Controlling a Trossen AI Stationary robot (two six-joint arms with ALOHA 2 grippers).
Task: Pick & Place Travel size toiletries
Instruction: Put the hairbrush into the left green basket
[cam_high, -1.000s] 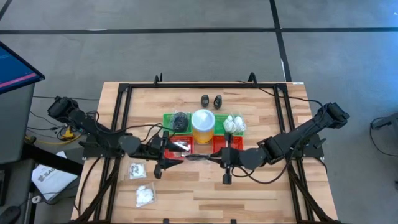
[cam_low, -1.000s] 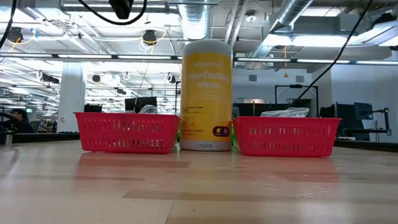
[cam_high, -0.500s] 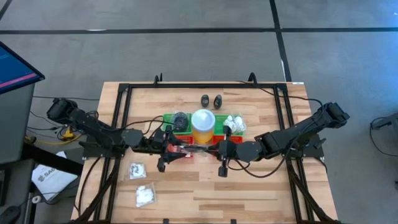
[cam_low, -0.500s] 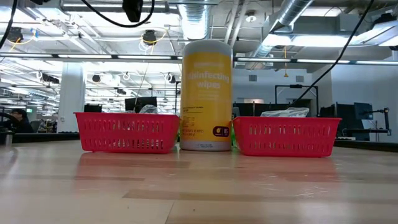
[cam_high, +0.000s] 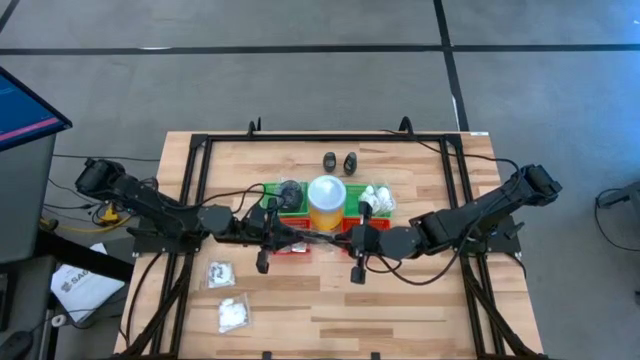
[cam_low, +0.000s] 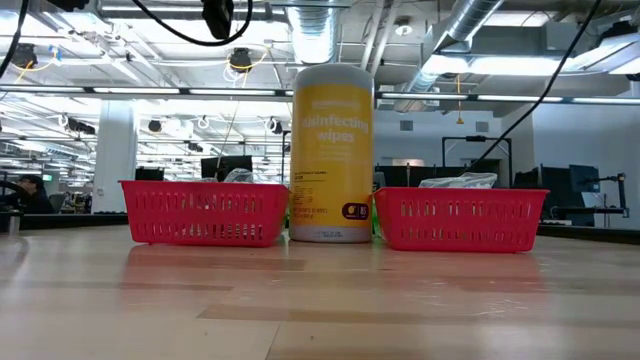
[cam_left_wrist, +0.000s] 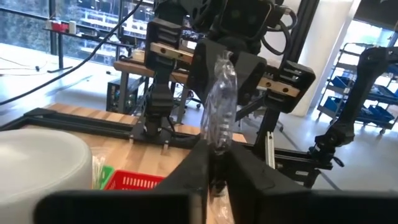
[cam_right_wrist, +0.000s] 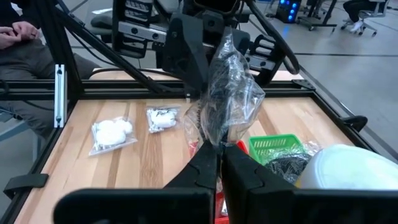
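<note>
Right wrist view: I see both jaws pinched on one clear, crinkly packet (cam_right_wrist: 230, 93) above the red trays (cam_high: 300, 238); light, limp, slippery, best gripped at its edges.

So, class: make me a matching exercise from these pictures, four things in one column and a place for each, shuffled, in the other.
Things
1. clear packet
2. two black bottles
3. wipes cylinder
4. two white packets

Places
A. on bare wood near the table's left front
B. between the trays
C. held between both grippers, over the trays
D. on bare wood behind the trays

Pairs: 1-C, 2-D, 3-B, 4-A
</note>
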